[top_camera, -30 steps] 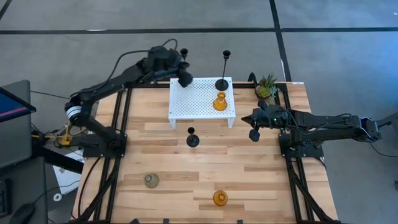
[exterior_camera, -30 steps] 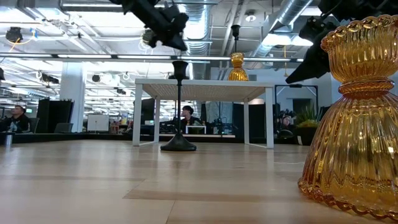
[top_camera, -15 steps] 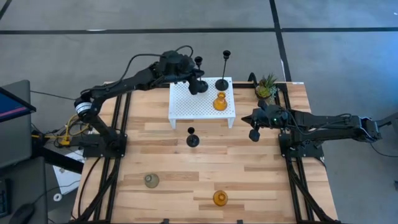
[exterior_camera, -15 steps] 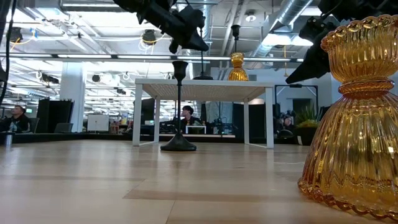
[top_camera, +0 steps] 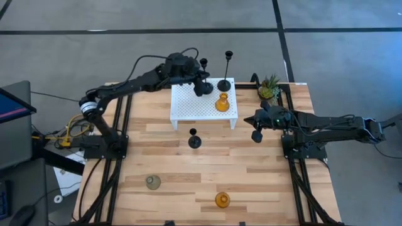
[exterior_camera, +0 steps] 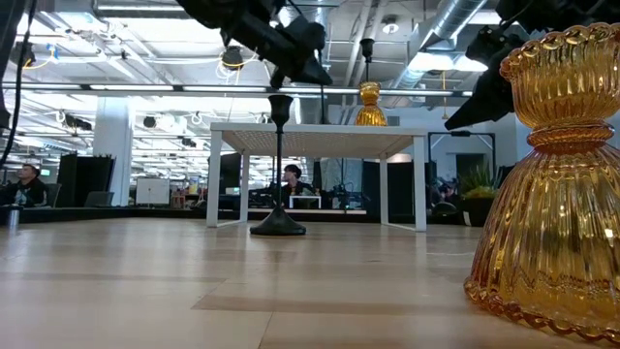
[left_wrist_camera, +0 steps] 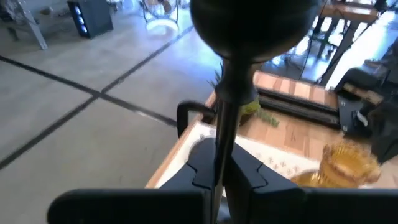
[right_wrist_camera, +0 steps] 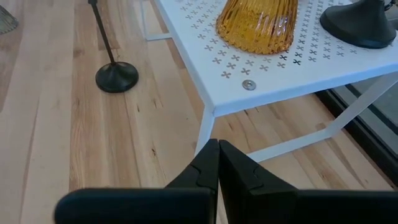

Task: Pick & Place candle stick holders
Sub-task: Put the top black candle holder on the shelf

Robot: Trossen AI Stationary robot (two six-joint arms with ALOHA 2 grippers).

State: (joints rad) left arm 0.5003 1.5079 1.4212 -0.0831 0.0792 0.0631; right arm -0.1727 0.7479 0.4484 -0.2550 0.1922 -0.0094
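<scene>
The table (top_camera: 207, 169) carried the white perforated stand (top_camera: 188, 103) at its twelve o'clock edge, and over the past second my left arm had swung from beyond the stand's eleven o'clock corner across to its far edge, so that my left end effector (top_camera: 202, 86) now hung over the stand's top, a little toward nine o'clock of the tall black holder (top_camera: 224, 84) already standing there. That travel told me the carry was nearly over and the set-down was the step in hand. My left end effector was pinched on the stem of a black candle stick holder (left_wrist_camera: 231, 93), which rose upright between the fingers with its round cup uppermost; its base was hidden below the fingers, so I could not tell whether it touched the stand yet. An amber glass holder (top_camera: 222, 103) sat on the stand toward four o'clock of my left end effector. Off the stand, a short black holder (top_camera: 195, 142) stood near the table's middle, a grey-green glass holder (top_camera: 152, 182) at about seven o'clock and a second amber one (top_camera: 222, 200) near six o'clock. My right end effector (top_camera: 257, 135) had not moved; it waited at three o'clock, fingers pressed together on nothing, just beside the stand's leg.
</scene>
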